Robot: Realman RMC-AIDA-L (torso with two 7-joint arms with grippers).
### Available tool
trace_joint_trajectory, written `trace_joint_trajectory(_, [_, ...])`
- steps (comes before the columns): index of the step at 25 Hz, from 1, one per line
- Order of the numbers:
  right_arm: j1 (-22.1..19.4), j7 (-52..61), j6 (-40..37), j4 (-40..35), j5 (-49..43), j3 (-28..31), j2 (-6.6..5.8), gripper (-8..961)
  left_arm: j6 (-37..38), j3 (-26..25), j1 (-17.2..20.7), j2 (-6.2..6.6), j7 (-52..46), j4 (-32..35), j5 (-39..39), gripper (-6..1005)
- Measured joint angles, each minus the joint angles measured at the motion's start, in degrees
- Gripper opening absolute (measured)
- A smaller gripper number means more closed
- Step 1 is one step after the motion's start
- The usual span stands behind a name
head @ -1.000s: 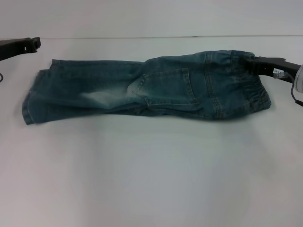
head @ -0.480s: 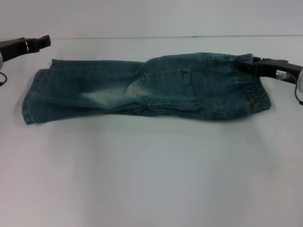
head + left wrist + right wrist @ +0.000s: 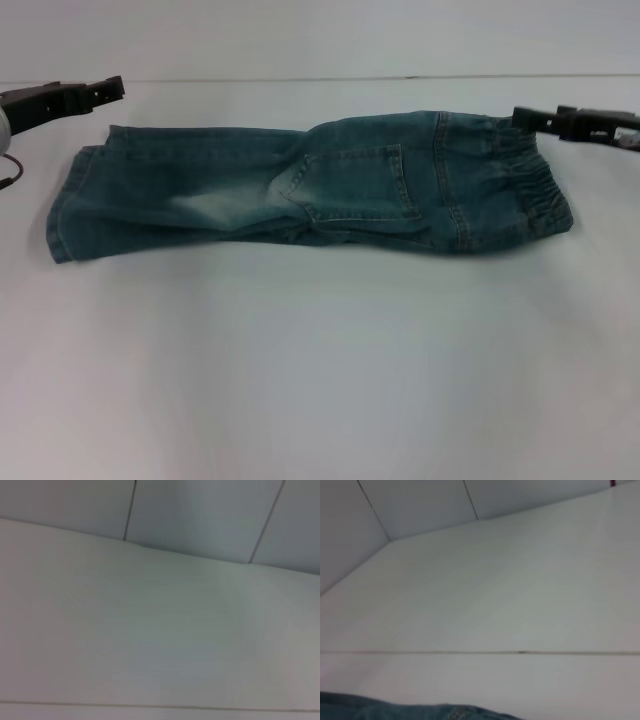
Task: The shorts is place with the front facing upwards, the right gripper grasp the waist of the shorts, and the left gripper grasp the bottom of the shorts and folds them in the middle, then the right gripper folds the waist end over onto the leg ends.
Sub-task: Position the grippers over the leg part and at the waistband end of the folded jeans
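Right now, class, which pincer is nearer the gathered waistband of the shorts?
Right. The right pincer sits just beyond the waistband; the left pincer is at the opposite end, beyond the leg ends.

left end effector [image 3: 112,86]; right end effector [image 3: 520,116]; raised

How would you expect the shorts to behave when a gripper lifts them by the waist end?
The shorts lie flat with soft creases, so they would likely drape and sag, not hold shape. Thick doubled denim suggests some heft. The gathered waistband should give the right gripper a bulky, non-slippery hold.
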Motion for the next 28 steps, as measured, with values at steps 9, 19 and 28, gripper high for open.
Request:
trace_joint_trajectory(9, [-2.34,18.94,-16.22,-11.18,-4.17,-0.43,-4.62,843,10.19,0.00,2.18,0.00,6.73,1.97,-4.45,933])
trace_joint_trajectory(19, [-0.38,32.50,-36.49,-20.56,-16.13,0.26,-7.60,838,27.52,-0.01,4.19,0.20,16.62,1.78,-8.70,933])
trace_joint_trajectory(28, [2.25,38.00,-38.26,-20.95,-24.83,0.42,-7.51,837,40.81,-0.17,4.17,1.96,17.49,2.17,-8.28,934])
